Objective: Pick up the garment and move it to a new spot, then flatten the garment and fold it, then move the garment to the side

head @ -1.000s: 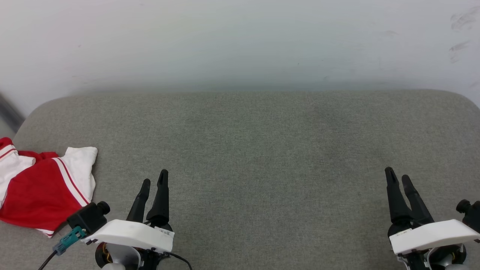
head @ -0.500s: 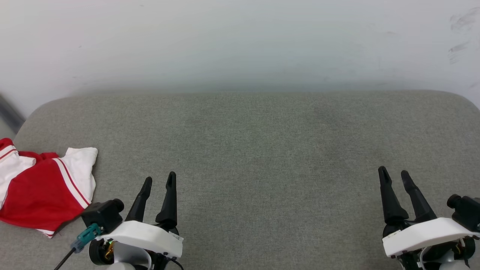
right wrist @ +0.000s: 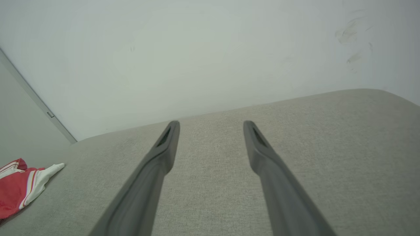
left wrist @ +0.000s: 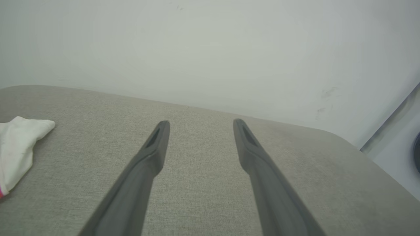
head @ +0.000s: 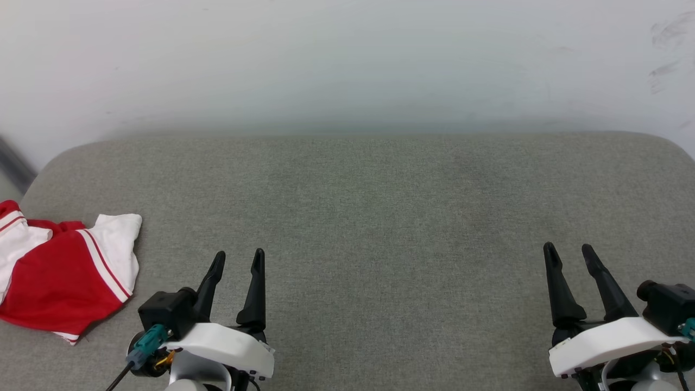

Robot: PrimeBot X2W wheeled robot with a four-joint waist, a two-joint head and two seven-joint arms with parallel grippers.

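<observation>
The garment (head: 59,277), red with white sleeves and red-and-white stripe trim, lies folded in a small bundle at the far left of the grey cushioned surface (head: 369,206); its lettering is hidden. A white sleeve of the garment (left wrist: 16,150) pokes in at the left of the left wrist view, and the garment (right wrist: 19,186) sits at the lower left of the right wrist view. My left gripper (head: 239,259) hovers open to the right of the bundle, apart from it and holding nothing. Far off at the lower right, my right gripper (head: 568,251) is open and bare too.
A pale wall (head: 347,60) rises behind the surface's rounded back edge. The surface ends just left of the garment, where a dark strip (head: 13,163) runs down by the wall.
Both grippers have stayed wide open. The left gripper has drifted right and a little back toward me; the right gripper has shifted slightly left. The garment has stayed still.
</observation>
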